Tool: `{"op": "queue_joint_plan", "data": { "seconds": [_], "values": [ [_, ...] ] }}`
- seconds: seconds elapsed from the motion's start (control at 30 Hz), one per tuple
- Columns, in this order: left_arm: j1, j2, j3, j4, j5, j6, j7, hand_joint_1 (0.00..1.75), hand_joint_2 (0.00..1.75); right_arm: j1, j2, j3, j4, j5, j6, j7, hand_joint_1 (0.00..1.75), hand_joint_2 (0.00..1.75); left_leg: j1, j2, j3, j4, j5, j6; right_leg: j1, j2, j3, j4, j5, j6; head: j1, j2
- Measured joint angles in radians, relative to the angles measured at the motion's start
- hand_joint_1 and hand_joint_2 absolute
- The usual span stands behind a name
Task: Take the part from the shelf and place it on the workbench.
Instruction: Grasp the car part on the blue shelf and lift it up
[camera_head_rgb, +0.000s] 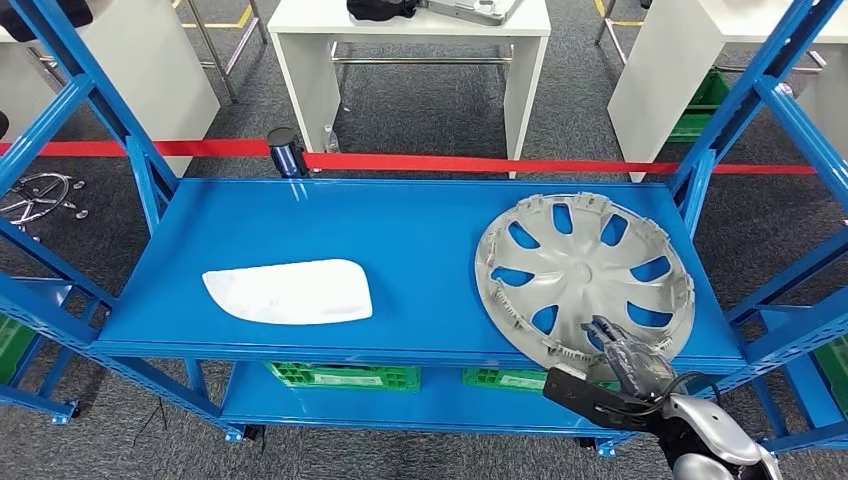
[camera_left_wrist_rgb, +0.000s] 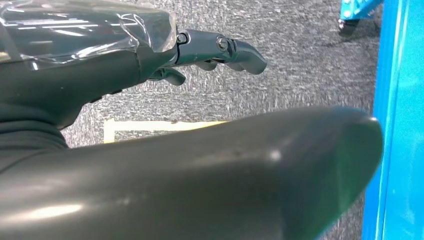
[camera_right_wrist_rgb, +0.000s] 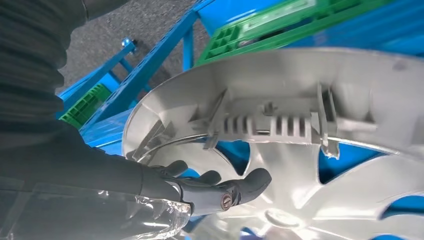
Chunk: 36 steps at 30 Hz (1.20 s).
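Note:
A grey hubcap (camera_head_rgb: 585, 270) lies inner face up on the right of the blue shelf (camera_head_rgb: 400, 220), its near rim just over the front edge. On the shelf's left lies a white flat part (camera_head_rgb: 290, 292). My right hand (camera_head_rgb: 625, 355) is at the hubcap's near rim. In the right wrist view its fingers (camera_right_wrist_rgb: 220, 187) are stretched, slightly apart, over the hubcap's (camera_right_wrist_rgb: 350, 90) inner face without closing on it; the thumb is hidden. In the left wrist view my left hand (camera_left_wrist_rgb: 215, 50) hangs above the grey carpet, open and holding nothing.
Blue uprights (camera_head_rgb: 735, 110) frame the shelf on both sides. Green crates (camera_head_rgb: 345, 376) sit on the lower shelf. A red barrier tape (camera_head_rgb: 450, 163) runs behind the shelf, with white tables (camera_head_rgb: 410, 40) beyond it. Yellow floor tape (camera_left_wrist_rgb: 150, 125) shows beside the shelf's blue edge (camera_left_wrist_rgb: 400, 125).

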<state>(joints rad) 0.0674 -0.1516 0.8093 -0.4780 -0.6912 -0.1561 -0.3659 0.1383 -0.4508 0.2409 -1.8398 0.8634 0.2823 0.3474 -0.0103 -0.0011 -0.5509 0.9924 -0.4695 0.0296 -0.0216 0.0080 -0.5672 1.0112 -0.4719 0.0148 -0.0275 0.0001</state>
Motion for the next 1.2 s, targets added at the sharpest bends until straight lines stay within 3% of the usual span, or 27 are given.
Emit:
{"op": "queue_joint_plan", "data": {
  "seconds": [0.07, 0.13, 0.2, 0.23, 0.27, 0.3, 0.33, 0.4, 0.47, 0.53, 0.6, 0.67, 0.7, 0.73, 0.77, 0.83, 0.9, 1.03, 1.1, 1.2],
  "values": [
    [-0.001, 0.000, -0.005, 0.003, 0.000, 0.003, -0.002, 0.00, 0.00, -0.007, 0.004, 0.011, 0.007, 0.008, -0.001, -0.010, 0.00, 1.75, 0.005, 0.002, 0.009, -0.017, 0.013, 0.009, 0.001, -0.001, -0.024, 0.050, -0.028, 0.000, 0.002, 0.000],
    [-0.003, 0.000, -0.010, 0.007, 0.000, 0.006, -0.003, 0.00, 0.00, -0.018, 0.008, 0.028, 0.020, 0.017, -0.001, -0.019, 0.04, 1.75, 0.005, 0.003, 0.008, -0.022, 0.017, 0.013, 0.000, -0.002, -0.084, 0.177, -0.084, -0.006, 0.004, 0.000],
    [-0.003, 0.000, -0.012, 0.010, 0.000, 0.008, -0.003, 0.00, 0.00, -0.024, 0.012, 0.048, 0.036, 0.024, -0.002, -0.025, 0.12, 1.75, 0.003, 0.003, 0.007, -0.021, 0.017, 0.013, -0.001, -0.002, -0.131, 0.278, -0.115, -0.001, 0.005, 0.000],
    [-0.003, 0.000, -0.013, 0.011, 0.000, 0.009, -0.003, 0.00, 0.00, -0.027, 0.014, 0.057, 0.043, 0.029, -0.002, -0.027, 0.19, 1.75, 0.004, 0.002, 0.007, -0.020, 0.017, 0.013, -0.002, -0.002, -0.130, 0.275, -0.107, 0.007, 0.005, 0.000],
    [-0.004, -0.001, -0.014, 0.012, 0.000, 0.010, -0.003, 0.00, 0.00, -0.031, 0.017, 0.066, 0.048, 0.033, -0.004, -0.029, 0.31, 1.75, 0.004, 0.002, 0.007, -0.017, 0.016, 0.011, -0.003, -0.003, -0.107, 0.228, -0.083, 0.018, 0.005, 0.000],
    [-0.004, -0.001, -0.015, 0.013, 0.000, 0.010, -0.002, 0.00, 0.00, -0.035, 0.018, 0.074, 0.053, 0.038, -0.007, -0.030, 0.61, 1.75, 0.005, 0.001, 0.007, -0.012, 0.013, 0.007, -0.006, -0.005, -0.071, 0.152, -0.053, 0.028, 0.005, 0.000],
    [-0.005, 0.000, -0.016, 0.013, 0.000, 0.010, -0.002, 0.00, 0.00, -0.041, 0.020, 0.083, 0.057, 0.044, -0.011, -0.031, 0.91, 1.75, 0.003, 0.001, 0.006, -0.006, 0.009, 0.002, -0.006, -0.008, -0.037, 0.083, -0.028, 0.031, 0.006, 0.000],
    [-0.006, 0.001, -0.019, 0.013, 0.001, 0.010, 0.000, 0.00, 0.00, -0.052, 0.024, 0.098, 0.065, 0.060, -0.020, -0.031, 1.40, 1.75, -0.001, 0.000, 0.000, 0.006, 0.002, -0.007, -0.005, -0.009, -0.002, 0.008, -0.004, 0.020, 0.005, 0.000],
    [-0.006, 0.001, -0.022, 0.013, 0.002, 0.011, 0.002, 0.00, 0.00, -0.063, 0.028, 0.113, 0.070, 0.078, -0.027, -0.031, 1.52, 1.75, 0.000, 0.000, -0.003, 0.011, 0.001, -0.013, -0.002, -0.007, -0.002, 0.006, -0.002, 0.002, 0.004, 0.000],
    [-0.006, 0.001, -0.024, 0.013, 0.004, 0.011, 0.004, 0.00, 0.00, -0.076, 0.033, 0.126, 0.076, 0.092, -0.032, -0.031, 1.62, 1.75, 0.005, 0.000, -0.011, 0.028, -0.013, -0.022, -0.004, -0.006, 0.000, 0.004, 0.000, -0.008, 0.003, 0.000],
    [-0.007, 0.000, -0.026, 0.013, 0.008, 0.012, 0.005, 0.00, 0.00, -0.086, 0.038, 0.136, 0.080, 0.102, -0.036, -0.031, 1.65, 1.75, 0.009, 0.000, -0.049, 0.112, -0.063, -0.033, -0.006, -0.007, 0.001, 0.003, 0.000, -0.015, -0.002, 0.000],
    [-0.007, 0.001, -0.028, 0.013, 0.011, 0.013, 0.005, 0.00, 0.00, -0.091, 0.042, 0.142, 0.085, 0.107, -0.040, -0.032, 1.66, 1.75, 0.014, 0.000, -0.111, 0.249, -0.123, -0.041, -0.004, -0.007, 0.001, 0.003, 0.000, -0.018, -0.005, 0.000],
    [-0.006, 0.000, -0.029, 0.013, 0.011, 0.013, 0.006, 0.00, 0.00, -0.092, 0.043, 0.143, 0.087, 0.109, -0.042, -0.032, 1.65, 1.75, 0.015, 0.000, -0.132, 0.293, -0.134, -0.042, -0.003, -0.007, 0.001, 0.003, 0.000, -0.019, -0.005, 0.000],
    [-0.005, 0.000, -0.030, 0.013, 0.012, 0.012, 0.006, 0.00, 0.00, -0.093, 0.044, 0.145, 0.089, 0.109, -0.044, -0.032, 1.64, 1.75, 0.015, 0.000, -0.137, 0.301, -0.127, -0.041, -0.002, -0.007, 0.001, 0.003, 0.000, -0.019, -0.005, 0.000],
    [-0.005, 0.000, -0.031, 0.013, 0.012, 0.012, 0.006, 0.00, 0.00, -0.093, 0.044, 0.145, 0.091, 0.110, -0.045, -0.032, 1.63, 1.75, 0.015, 0.000, -0.121, 0.268, -0.102, -0.039, -0.001, -0.007, 0.003, 0.003, 0.000, -0.019, -0.005, 0.000],
    [-0.005, 0.000, -0.032, 0.013, 0.012, 0.012, 0.006, 0.00, 0.00, -0.093, 0.044, 0.145, 0.094, 0.111, -0.048, -0.032, 1.61, 1.75, 0.013, -0.001, -0.048, 0.126, -0.040, -0.029, 0.001, -0.006, 0.006, 0.003, 0.000, -0.018, -0.004, 0.000],
    [-0.005, -0.001, -0.033, 0.013, 0.013, 0.012, 0.007, 0.00, 0.00, -0.092, 0.044, 0.145, 0.095, 0.113, -0.049, -0.032, 1.60, 1.75, 0.007, -0.001, 0.001, 0.027, -0.013, -0.020, 0.003, -0.006, 0.005, 0.002, 0.002, -0.015, -0.004, 0.000],
    [-0.004, -0.002, -0.036, 0.013, 0.015, 0.016, 0.009, 0.00, 0.00, -0.086, 0.042, 0.144, 0.098, 0.115, -0.053, -0.031, 1.61, 1.75, 0.005, 0.002, 0.013, -0.004, -0.002, -0.001, 0.004, -0.007, 0.000, 0.004, 0.001, 0.001, -0.003, 0.000],
    [-0.006, -0.004, -0.038, 0.013, 0.016, 0.020, 0.009, 0.00, 0.00, -0.082, 0.041, 0.144, 0.101, 0.115, -0.053, -0.029, 1.61, 1.75, 0.009, 0.005, 0.021, -0.021, 0.011, 0.010, 0.004, -0.007, -0.033, 0.072, -0.036, -0.001, -0.001, 0.000],
    [-0.005, -0.005, -0.038, 0.014, 0.016, 0.021, 0.008, 0.00, 0.00, -0.078, 0.040, 0.144, 0.104, 0.115, -0.053, -0.029, 1.61, 1.75, 0.006, 0.008, 0.017, -0.022, 0.014, 0.014, 0.003, -0.007, -0.120, 0.259, -0.109, -0.003, 0.001, 0.000]
  ]
}}
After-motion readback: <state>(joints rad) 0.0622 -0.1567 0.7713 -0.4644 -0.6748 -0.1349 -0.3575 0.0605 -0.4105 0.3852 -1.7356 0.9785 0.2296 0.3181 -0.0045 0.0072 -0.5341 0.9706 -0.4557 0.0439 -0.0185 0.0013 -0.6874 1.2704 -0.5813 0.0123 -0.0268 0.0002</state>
